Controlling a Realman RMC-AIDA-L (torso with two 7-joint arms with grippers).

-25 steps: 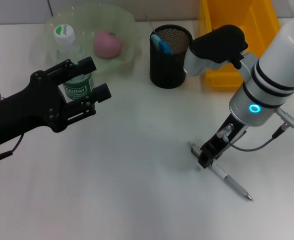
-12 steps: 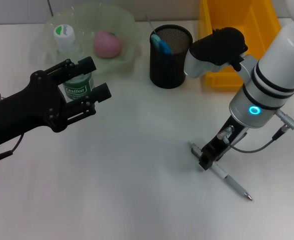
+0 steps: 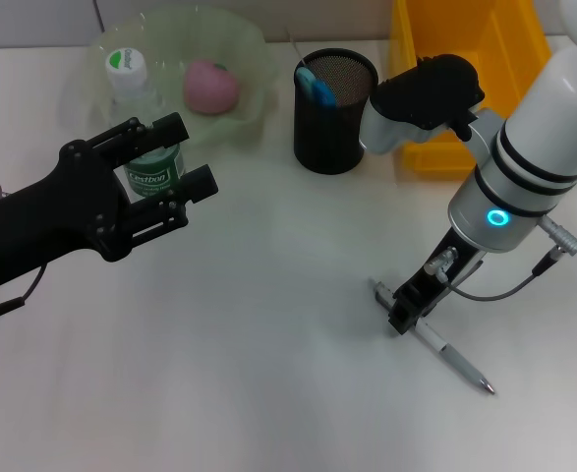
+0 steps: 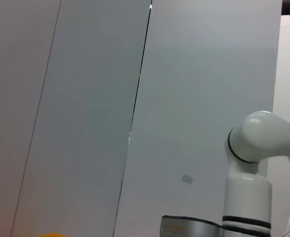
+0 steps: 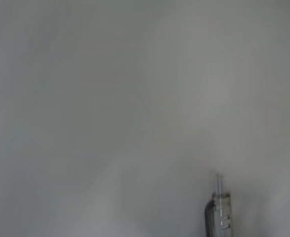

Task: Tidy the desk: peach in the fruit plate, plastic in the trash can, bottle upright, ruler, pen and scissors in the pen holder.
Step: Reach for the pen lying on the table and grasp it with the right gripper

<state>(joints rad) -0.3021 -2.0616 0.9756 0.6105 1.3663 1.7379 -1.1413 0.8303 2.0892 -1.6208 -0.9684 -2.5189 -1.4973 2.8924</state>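
The green-labelled bottle [image 3: 151,175] with a white cap stands upright before the fruit plate [image 3: 252,44], and my left gripper [image 3: 175,157] is open in front of it. A pink peach [image 3: 211,87] lies in that pale green plate. Out on the white desk lies the pen [image 3: 453,359], whose clear clicker end also shows in the right wrist view [image 5: 218,212]. My right gripper [image 3: 402,313] is down on the pen's far end, part open around it. The black mesh pen holder [image 3: 335,123] holds blue-handled scissors [image 3: 317,86]. I cannot make out the ruler.
A yellow bin [image 3: 465,69] stands at the back right, just behind my right arm's black wrist link [image 3: 426,90]. The left wrist view shows only grey wall panels and a white arm segment [image 4: 251,173].
My right arm's upper links have shifted very slightly left. The pen, the bottle and the left arm have stayed where they were.
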